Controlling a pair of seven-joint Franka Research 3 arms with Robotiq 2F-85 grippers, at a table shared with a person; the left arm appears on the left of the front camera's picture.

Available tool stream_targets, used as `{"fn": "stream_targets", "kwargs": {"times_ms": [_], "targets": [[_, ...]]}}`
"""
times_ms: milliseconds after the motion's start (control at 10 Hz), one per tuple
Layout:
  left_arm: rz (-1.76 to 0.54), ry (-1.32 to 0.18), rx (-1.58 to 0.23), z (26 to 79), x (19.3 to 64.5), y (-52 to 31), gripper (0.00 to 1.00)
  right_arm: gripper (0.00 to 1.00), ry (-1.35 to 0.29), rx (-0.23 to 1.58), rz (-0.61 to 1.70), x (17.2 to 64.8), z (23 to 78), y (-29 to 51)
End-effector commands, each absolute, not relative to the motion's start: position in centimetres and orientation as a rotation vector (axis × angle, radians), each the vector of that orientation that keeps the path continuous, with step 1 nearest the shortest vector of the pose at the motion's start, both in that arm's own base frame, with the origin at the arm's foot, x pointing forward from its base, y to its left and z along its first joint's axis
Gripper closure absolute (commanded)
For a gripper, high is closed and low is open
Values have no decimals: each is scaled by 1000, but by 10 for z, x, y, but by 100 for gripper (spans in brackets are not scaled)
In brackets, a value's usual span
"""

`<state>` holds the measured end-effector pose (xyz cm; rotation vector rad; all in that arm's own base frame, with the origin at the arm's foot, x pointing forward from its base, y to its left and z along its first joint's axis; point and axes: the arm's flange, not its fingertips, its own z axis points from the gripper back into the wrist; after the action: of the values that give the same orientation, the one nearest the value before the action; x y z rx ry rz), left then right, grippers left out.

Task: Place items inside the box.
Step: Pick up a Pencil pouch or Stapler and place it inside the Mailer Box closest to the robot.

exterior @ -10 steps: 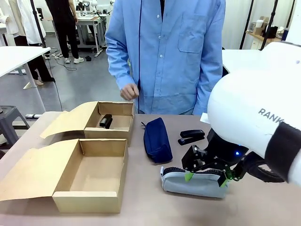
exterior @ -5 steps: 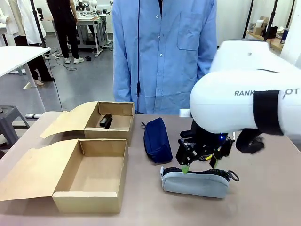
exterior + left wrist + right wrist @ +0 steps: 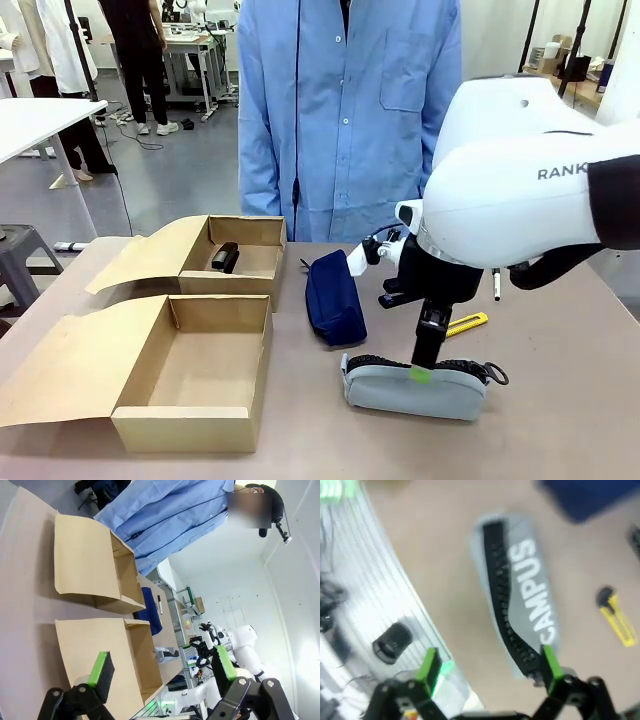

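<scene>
- Your right arm [image 3: 520,190] has turned since a second ago. Then the right jaws sat over the grey pouch [image 3: 415,390]. Now they point straight down at it.
- The right jaws are spread wide and hold nothing. The green pads are still well above the pouch.
- The grey pouch, which says "CAMPUS", lies on the bench [image 3: 580,430], to the right of the near box [image 3: 185,425].
- The navy pouch [image 3: 335,295] lies between the far box [image 3: 250,232] and the grey pouch.
- The yellow knife [image 3: 466,323] lies just behind the grey pouch.
- One black stapler [image 3: 225,257] is inside the far box.
- Your left jaws are spread wide too, with nothing in them, up above the bench.
</scene>
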<state>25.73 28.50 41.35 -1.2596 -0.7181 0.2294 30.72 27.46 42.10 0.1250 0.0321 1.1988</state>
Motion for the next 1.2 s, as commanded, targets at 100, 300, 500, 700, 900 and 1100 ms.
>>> {"fn": "stream_targets", "kwargs": {"times_ms": [100,300,500,700,900,1100], "targets": [[211,-746,-1271,414,258,284,0,0,-2,93,1969,299,405,260],[211,-746,-1271,414,258,284,0,0,-4,-11,1995,291,396,266],[211,-746,-1271,414,258,284,0,0,79,-42,1876,297,377,277],[211,-746,-1271,414,258,284,0,0,91,-3,1759,307,366,285],[211,-746,-1271,414,258,284,0,0,144,33,1725,314,351,296],[211,-746,-1271,414,258,284,0,0,210,75,1692,316,330,307]]}}
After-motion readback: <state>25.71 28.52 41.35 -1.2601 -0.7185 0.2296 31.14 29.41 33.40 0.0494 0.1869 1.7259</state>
